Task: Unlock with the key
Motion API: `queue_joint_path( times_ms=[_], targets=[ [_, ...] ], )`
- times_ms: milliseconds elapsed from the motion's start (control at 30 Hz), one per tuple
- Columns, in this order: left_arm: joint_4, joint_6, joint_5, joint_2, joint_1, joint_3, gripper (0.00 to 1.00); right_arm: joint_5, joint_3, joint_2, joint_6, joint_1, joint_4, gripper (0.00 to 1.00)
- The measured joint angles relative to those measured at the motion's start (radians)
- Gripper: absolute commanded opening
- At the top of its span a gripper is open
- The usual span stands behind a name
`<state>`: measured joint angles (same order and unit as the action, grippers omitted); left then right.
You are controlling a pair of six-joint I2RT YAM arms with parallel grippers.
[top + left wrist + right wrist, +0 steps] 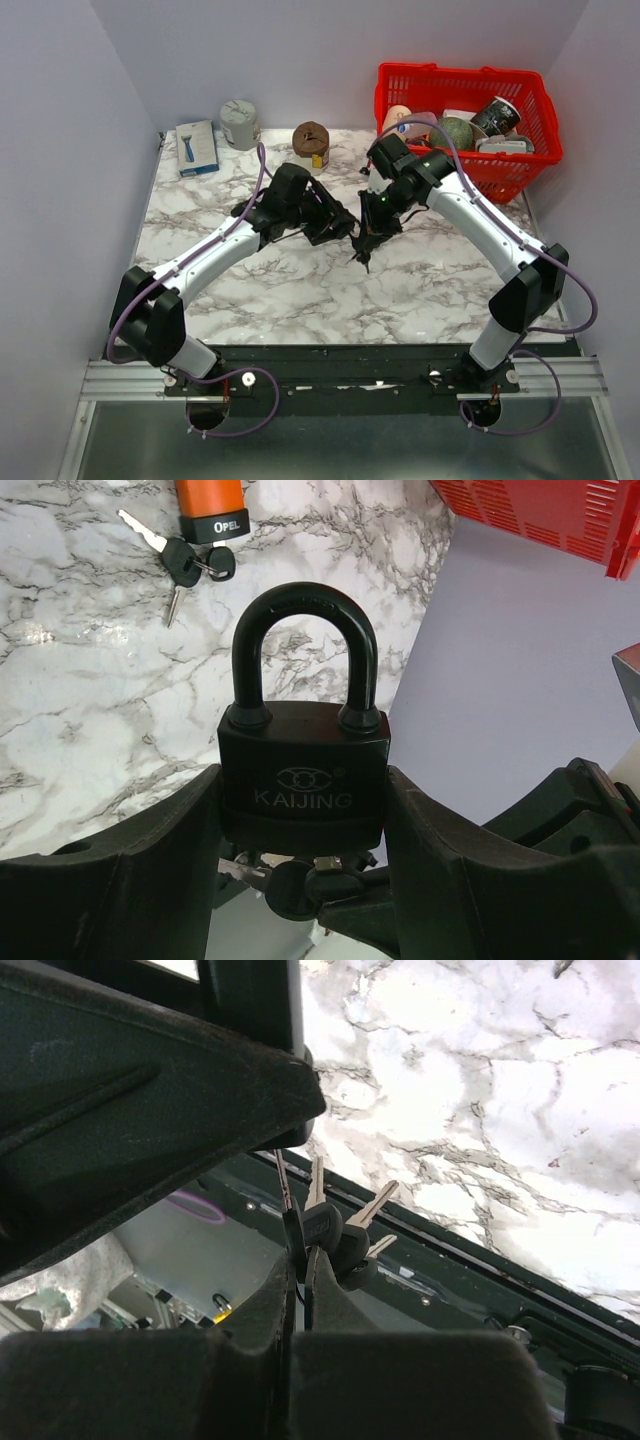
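The counter (400,285) is being lit evenly from overhead, with soft shadows; wrist-view foregrounds (the right especially) are being rendered dark and blurred.

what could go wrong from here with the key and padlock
1. The right claw pinches a bunch of keys; the loose ones could catch under the padlock and spoil the insertion.
2. The left claw grips only the padlock's lower body, so a key twist might turn it in the grip.

White-black arms (215,255), purple cables (262,165)
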<state>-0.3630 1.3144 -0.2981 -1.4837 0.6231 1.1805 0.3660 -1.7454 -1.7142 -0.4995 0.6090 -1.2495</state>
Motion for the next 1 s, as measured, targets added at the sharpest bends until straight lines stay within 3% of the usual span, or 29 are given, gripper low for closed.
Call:
queue_joint_path(
  times_ms=[500, 1000],
  targets=[
    [0.019, -0.013, 0.033, -0.024, -0.006, 0.016, 0.0, -0.05, 0.069, 0.028, -0.019, 0.0, 0.109, 0.01],
    [0.046, -0.012, 0.087, -0.042, -0.016, 0.016, 0.0, -0.085, -0.002, -0.04, 0.06, 0.001, 0.104, 0.01]
  ],
)
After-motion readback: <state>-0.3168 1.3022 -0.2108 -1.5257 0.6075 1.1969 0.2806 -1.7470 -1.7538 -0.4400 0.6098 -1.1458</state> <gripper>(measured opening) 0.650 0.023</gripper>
